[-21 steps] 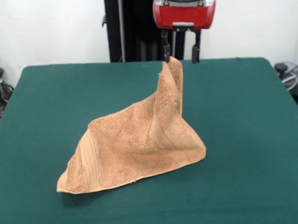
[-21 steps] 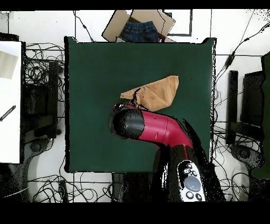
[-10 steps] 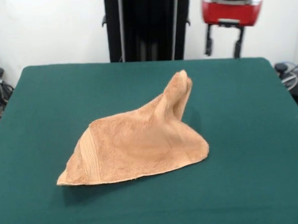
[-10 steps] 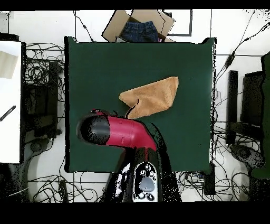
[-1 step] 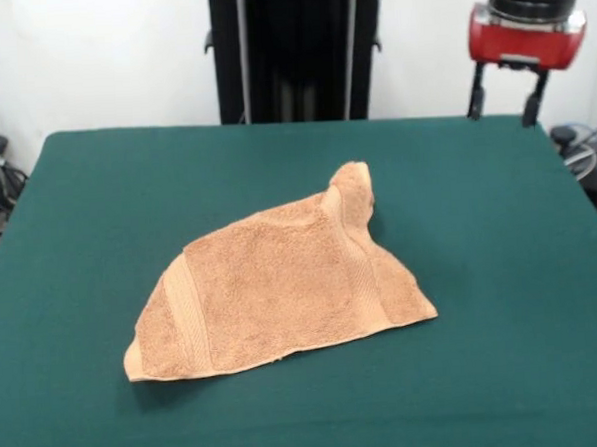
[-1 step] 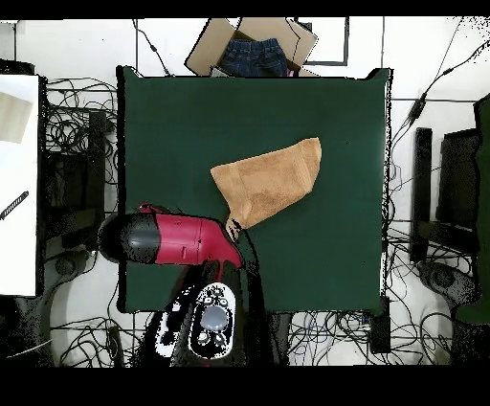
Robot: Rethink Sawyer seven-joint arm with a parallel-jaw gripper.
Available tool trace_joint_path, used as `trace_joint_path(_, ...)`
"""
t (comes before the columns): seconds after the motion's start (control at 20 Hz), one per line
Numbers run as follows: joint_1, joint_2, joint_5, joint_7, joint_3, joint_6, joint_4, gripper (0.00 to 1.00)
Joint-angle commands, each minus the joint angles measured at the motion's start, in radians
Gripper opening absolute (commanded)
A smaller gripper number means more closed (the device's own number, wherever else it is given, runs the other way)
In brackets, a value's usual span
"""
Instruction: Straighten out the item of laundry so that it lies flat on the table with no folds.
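The orange towel (image 5: 282,284) lay near the middle of the green table (image 5: 97,194), closer to one long edge. It was folded over into a pointy shape, with one corner bunched up in a small bump. The gripper (image 5: 502,95) hung up high by a table corner, fingers wide apart, holding nothing.

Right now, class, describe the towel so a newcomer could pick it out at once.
Start at the dark green table filling the front view. Near its middle lies the towel, an orange-tan terry cloth folded into a rough triangle, one corner bunched up. It is the only thing on the table; the open end effector hangs clear of it.
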Motion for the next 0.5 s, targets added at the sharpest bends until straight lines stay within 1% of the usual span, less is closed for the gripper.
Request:
trace_joint_path(0.05, -0.128, 0.055, 0.043, 0.145, 0.030, -0.038, -0.022, 1.00)
trace_joint_path(0.2, -0.202, 0.060, 0.029, 0.090, 0.071, -0.063, -0.019, 1.00)
trace_joint_path(0.3, -0.239, 0.071, 0.021, 0.098, 0.091, -0.123, -0.008, 1.00)
trace_joint_path(0.4, -0.286, 0.094, 0.007, 0.075, 0.133, -0.164, -0.004, 1.00)
trace_joint_path(0.5, -0.308, 0.127, -0.009, 0.063, 0.144, -0.177, -0.030, 1.00)
